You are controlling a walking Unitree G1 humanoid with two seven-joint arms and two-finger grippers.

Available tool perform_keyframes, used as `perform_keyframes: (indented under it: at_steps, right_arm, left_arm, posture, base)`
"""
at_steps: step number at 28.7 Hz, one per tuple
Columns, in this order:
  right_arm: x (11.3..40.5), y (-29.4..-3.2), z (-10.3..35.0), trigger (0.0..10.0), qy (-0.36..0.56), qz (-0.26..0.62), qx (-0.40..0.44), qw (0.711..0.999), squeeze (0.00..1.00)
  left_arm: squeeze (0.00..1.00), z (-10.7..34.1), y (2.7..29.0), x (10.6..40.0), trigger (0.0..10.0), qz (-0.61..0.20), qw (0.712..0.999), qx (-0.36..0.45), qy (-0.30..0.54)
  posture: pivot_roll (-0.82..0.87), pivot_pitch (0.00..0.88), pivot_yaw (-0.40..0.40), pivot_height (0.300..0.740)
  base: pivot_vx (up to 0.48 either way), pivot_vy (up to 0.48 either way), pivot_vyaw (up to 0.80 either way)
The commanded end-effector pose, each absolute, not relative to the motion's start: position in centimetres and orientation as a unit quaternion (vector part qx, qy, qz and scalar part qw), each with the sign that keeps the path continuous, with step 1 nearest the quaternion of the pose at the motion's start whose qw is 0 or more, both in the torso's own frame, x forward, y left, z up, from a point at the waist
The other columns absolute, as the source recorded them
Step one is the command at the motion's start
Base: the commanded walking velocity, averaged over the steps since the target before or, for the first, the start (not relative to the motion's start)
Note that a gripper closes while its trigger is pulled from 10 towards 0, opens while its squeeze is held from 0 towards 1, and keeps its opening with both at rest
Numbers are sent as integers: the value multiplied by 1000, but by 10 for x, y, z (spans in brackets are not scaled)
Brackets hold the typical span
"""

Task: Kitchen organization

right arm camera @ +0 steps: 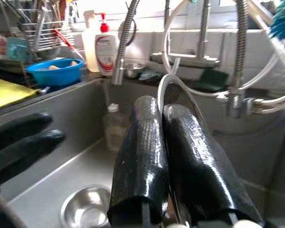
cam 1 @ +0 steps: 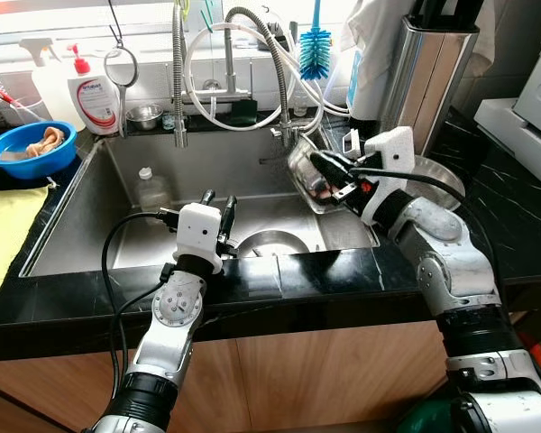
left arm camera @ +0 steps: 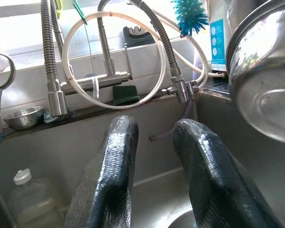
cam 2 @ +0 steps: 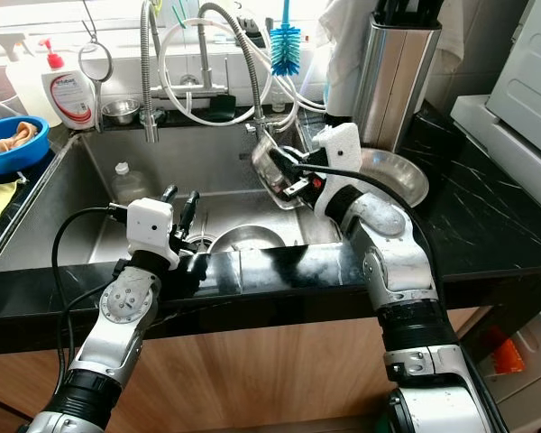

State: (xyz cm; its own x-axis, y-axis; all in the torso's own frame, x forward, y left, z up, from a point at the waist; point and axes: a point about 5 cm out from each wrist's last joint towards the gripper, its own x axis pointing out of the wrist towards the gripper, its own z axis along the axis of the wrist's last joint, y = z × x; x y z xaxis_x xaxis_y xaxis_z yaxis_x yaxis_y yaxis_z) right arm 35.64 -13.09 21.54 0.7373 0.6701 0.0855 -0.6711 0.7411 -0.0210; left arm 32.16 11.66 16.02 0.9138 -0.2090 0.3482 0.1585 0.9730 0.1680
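Note:
My right gripper (cam 1: 321, 168) is shut on the rim of a steel bowl (cam 1: 302, 180), which it holds tilted on edge over the right side of the sink (cam 1: 117, 234). In the right wrist view the thin rim (right arm camera: 173, 84) passes between the two fingers (right arm camera: 142, 142). A second steel bowl (cam 1: 270, 244) lies at the bottom of the sink near the drain. My left gripper (cam 1: 218, 200) hovers open just above the sink's front edge, with nothing between its fingers (left arm camera: 114, 161); the held bowl (left arm camera: 263, 90) hangs to its right.
A plastic bottle (cam 1: 151, 188) stands in the sink's left part. Faucet hoses (cam 1: 252, 54) and a small steel cup (cam 1: 144, 115) line the back ledge. A blue bowl (cam 1: 29, 149) and a yellow cloth (cam 1: 4, 230) lie on the left counter, a steel dish (cam 1: 437, 176) on the right.

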Motion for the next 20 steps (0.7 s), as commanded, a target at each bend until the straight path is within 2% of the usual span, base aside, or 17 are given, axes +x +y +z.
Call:
perform_keyframes:
  at_steps: [1,9,20]
  right_arm:
    - [354,-127,219,10000,-50,369,17,928,0]
    - [365,-136,197,10000,0,319,38,947,0]
    - [367,-139,188,10000,18,304,41,952,0]
  left_arm:
    - [0,161,119,321,10000,-88,976,77,-186]
    - [0,161,119,321,10000,-89,975,77,-186]
    - [0,161,118,321,10000,-90,975,78,-186]
  posture:
    - [-138,0,10,740]
    - [-138,0,11,740]
    - [-133,0,12,740]
  base:
    - [0,0,0]
    - [0,0,0]
    - [0,0,0]
